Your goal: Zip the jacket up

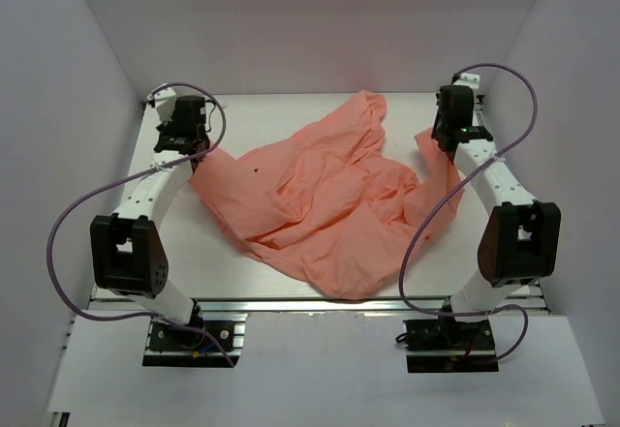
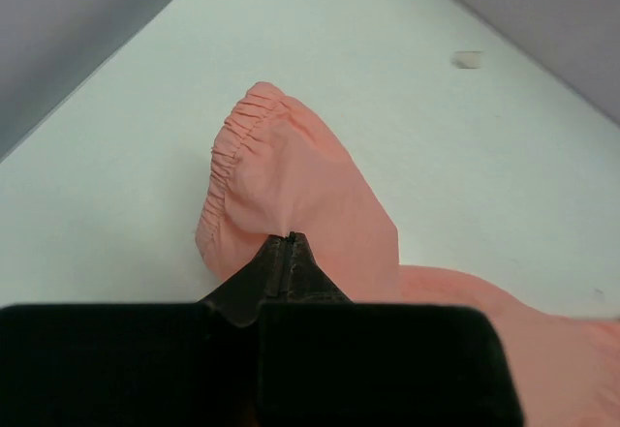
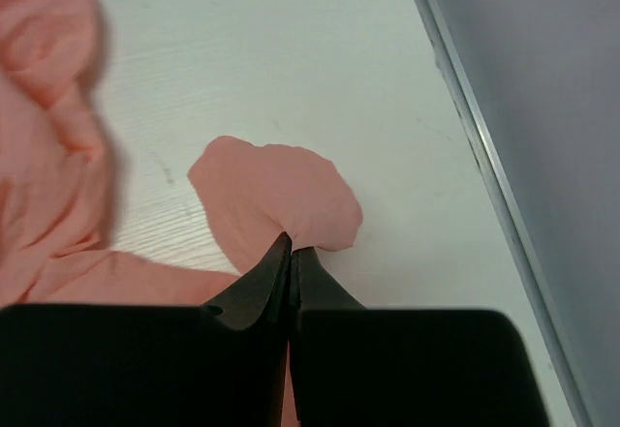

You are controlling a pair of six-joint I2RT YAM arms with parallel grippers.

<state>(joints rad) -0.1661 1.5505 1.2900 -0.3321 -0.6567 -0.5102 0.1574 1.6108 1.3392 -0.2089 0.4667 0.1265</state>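
The salmon-pink jacket lies crumpled across the middle of the white table. My left gripper is at its far left edge, shut on the fabric just behind a gathered elastic cuff; the gripper pinches the cloth at its tips. My right gripper is at the jacket's far right edge, and the gripper is shut on a rounded flap of pink fabric. No zipper shows in any view.
The white table is boxed in by pale walls at the back and both sides. A metal rail runs along the right wall close to my right gripper. A small pale mark lies far on the table.
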